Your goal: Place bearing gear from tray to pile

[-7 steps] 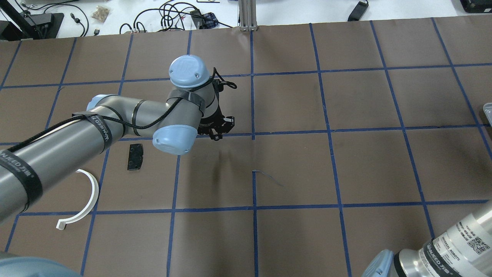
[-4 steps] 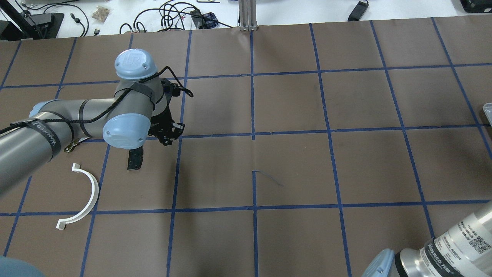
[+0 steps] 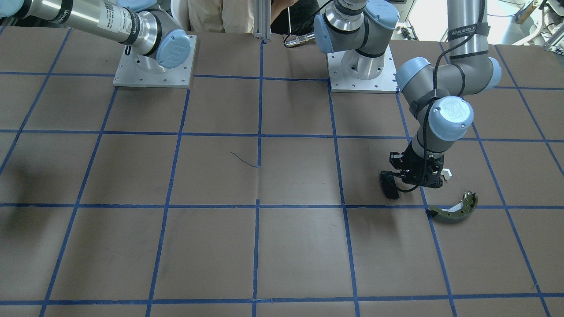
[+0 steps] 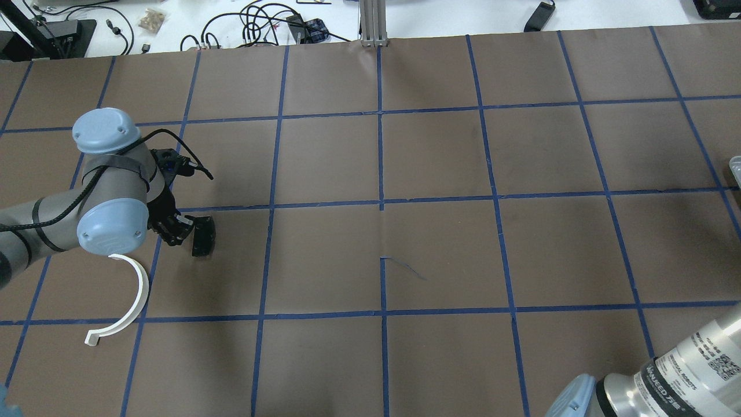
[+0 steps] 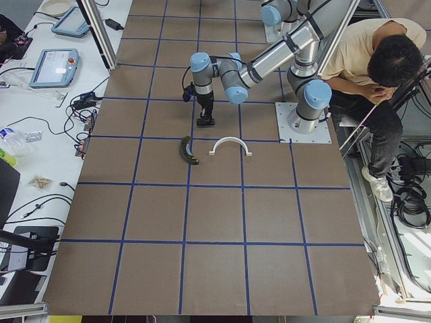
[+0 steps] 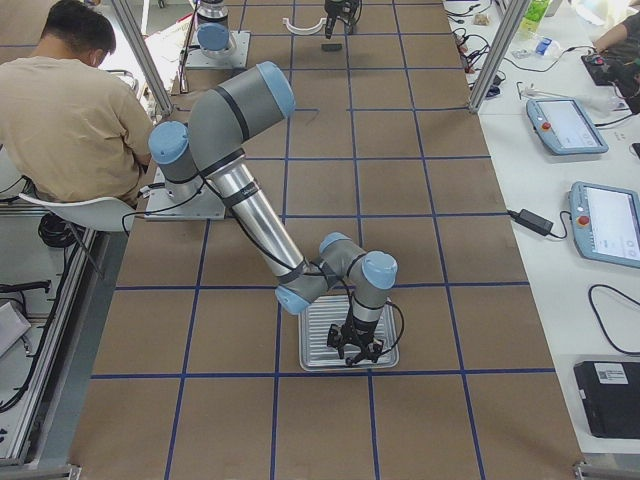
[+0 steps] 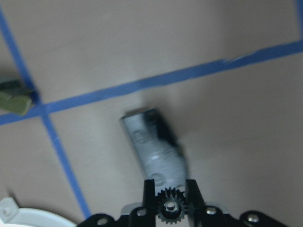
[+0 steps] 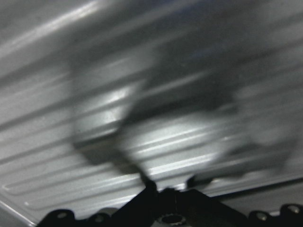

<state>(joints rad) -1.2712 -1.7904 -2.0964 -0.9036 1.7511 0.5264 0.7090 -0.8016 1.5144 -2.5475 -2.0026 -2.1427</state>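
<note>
My left gripper (image 7: pixel 169 187) is shut on a small black toothed bearing gear (image 7: pixel 169 207). It hangs low over the pile, just beside the black rectangular pad (image 7: pixel 156 146) (image 4: pixel 204 236). The white half-ring (image 4: pixel 130 301) lies nearer the robot. The olive-green curved shoe (image 3: pixel 454 209) lies farther out, hidden under the arm in the overhead view. My right gripper (image 6: pixel 357 352) is down over the metal tray (image 6: pixel 320 345). In the blurred right wrist view its fingers (image 8: pixel 147 185) stand close on a small dark round part that looks like a second gear.
Brown paper with a blue tape grid covers the table (image 4: pixel 440 249). The tray's corner shows at the overhead view's right edge (image 4: pixel 735 168). A seated person (image 5: pixel 377 74) is behind the robot bases. Cables and tablets lie beyond the table's far edge.
My left arm has swung left from the table's middle to above the pile, next to the black pad. The right arm's visible part has stayed put.
</note>
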